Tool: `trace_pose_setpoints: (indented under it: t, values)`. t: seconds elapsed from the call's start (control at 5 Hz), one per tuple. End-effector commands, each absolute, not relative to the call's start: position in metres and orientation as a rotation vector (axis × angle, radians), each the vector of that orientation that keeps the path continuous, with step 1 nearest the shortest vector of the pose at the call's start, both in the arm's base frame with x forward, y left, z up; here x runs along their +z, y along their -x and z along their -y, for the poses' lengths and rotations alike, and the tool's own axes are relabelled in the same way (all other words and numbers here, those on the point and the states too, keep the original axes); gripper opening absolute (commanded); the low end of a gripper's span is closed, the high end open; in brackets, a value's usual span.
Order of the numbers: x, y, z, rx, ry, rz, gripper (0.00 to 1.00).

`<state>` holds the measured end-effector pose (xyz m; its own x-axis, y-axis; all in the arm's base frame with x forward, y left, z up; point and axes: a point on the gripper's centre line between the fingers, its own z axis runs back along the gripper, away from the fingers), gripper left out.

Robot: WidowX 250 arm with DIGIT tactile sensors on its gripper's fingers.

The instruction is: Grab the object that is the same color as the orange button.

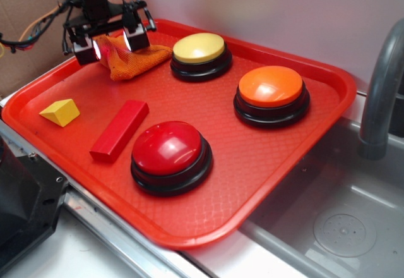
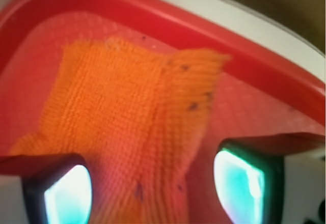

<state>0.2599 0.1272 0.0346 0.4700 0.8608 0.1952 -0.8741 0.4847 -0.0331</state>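
The object, a fuzzy knitted orange cloth (image 1: 136, 60), lies crumpled in the far left corner of the red tray (image 1: 252, 183). My gripper (image 1: 112, 44) hangs open right over it, with one finger on each side of the cloth's left part. In the wrist view the cloth (image 2: 127, 112) fills the middle and runs down between the two lit fingertips (image 2: 69, 193); my gripper (image 2: 153, 191) is not closed on it. The tray's rim (image 2: 265, 66) curves behind the cloth. The orange button (image 1: 271, 87), glossy on a black base, stands at the tray's right side, well away from the gripper.
A yellow-topped button (image 1: 199, 49) sits just right of the cloth. A red-topped button (image 1: 167, 148) stands at the front, with a red block (image 1: 120, 130) and a yellow wedge (image 1: 60, 112) to its left. A grey faucet (image 1: 379, 95) and a sink (image 1: 341, 227) are at the right.
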Motion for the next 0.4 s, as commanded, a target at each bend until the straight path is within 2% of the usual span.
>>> trace_pose_setpoints:
  t: [0.0, 0.2]
  values:
    - [0.024, -0.280, -0.127, 0.905, 0.038, 0.279, 0.00]
    - [0.047, -0.270, -0.120, 0.857, 0.049, 0.265, 0.00]
